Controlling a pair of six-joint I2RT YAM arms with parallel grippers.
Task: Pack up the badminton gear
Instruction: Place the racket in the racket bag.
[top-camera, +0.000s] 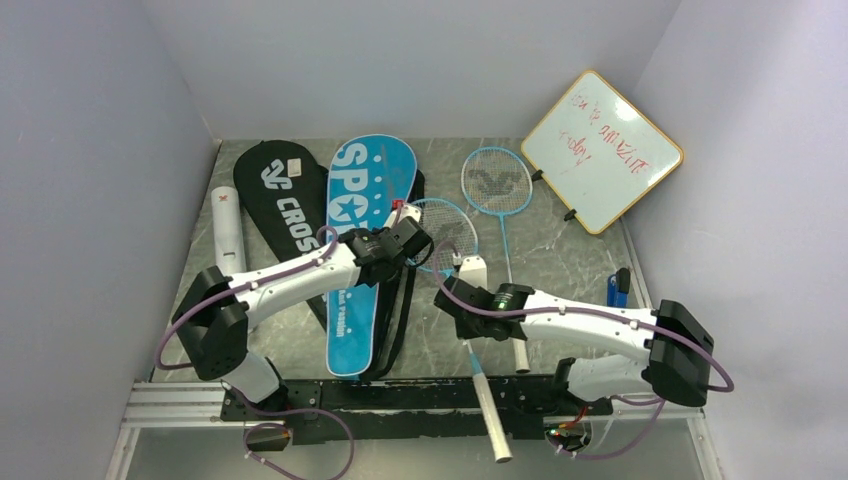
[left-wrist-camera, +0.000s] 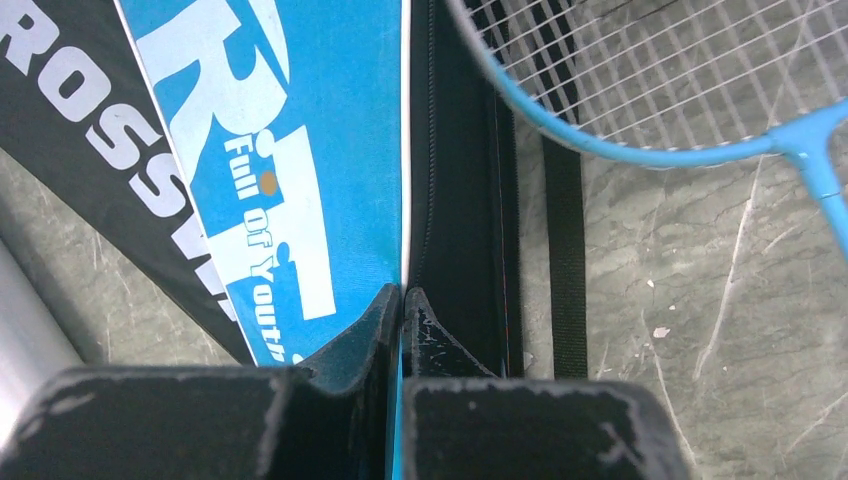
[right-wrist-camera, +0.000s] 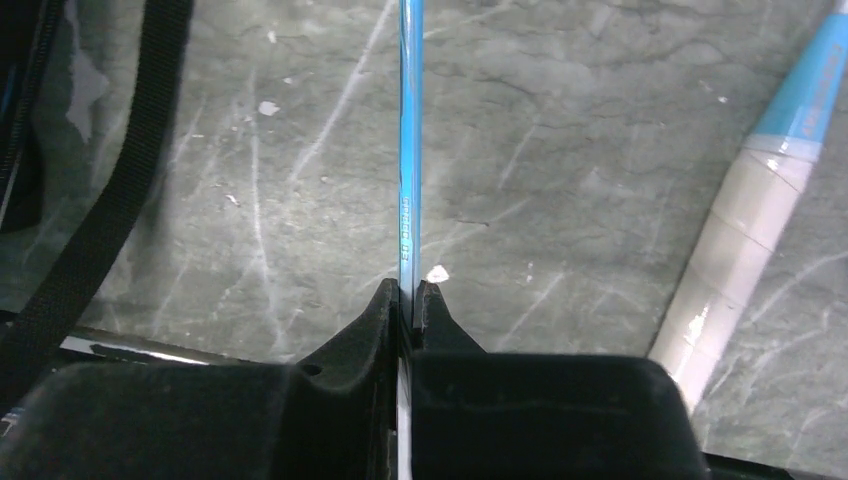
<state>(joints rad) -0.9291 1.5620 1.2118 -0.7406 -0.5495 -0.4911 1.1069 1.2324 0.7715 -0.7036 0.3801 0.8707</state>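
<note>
Table (top-camera: 570, 260): grey marbled top carrying all the gear, with walls on three sides.
Blue "SPORT" cover (top-camera: 365, 190): lies lengthwise left of centre, wide end toward the far wall. Its left side overlaps the black cover and its right edge is caught in the left fingers.
Black "CROSSWAY" cover (top-camera: 280, 195): lies flat at the far left, partly under the blue one.
Whiteboard (top-camera: 600, 150): wood-framed, with red writing, tilted in the far right corner and well apart from the covers.
Held racket (top-camera: 445, 228): light blue. Its head is just right of the blue cover, crossing that cover's black side edge in the left wrist view. Its white handle reaches past the near edge over the mounting rail. Whether the head is lifted off the table cannot be told.
Second racket (top-camera: 497, 180): also light blue, lying on the table right of the held one, head toward the far wall. Its white-wrapped grip lies just beside the right arm.
White tube (top-camera: 228, 235): lies along the left wall, beside the black cover.
Black strap (left-wrist-camera: 565, 250): lies on the table along the blue cover's right side.
Left gripper (left-wrist-camera: 402, 300): fingers pressed together, pinching the blue cover's right edge where blue meets black.
Right gripper (right-wrist-camera: 405, 300): fingers closed tight on the held racket's thin blue shaft.
Small blue-and-black object (top-camera: 620, 288): by the right wall; too small to identify.
</note>
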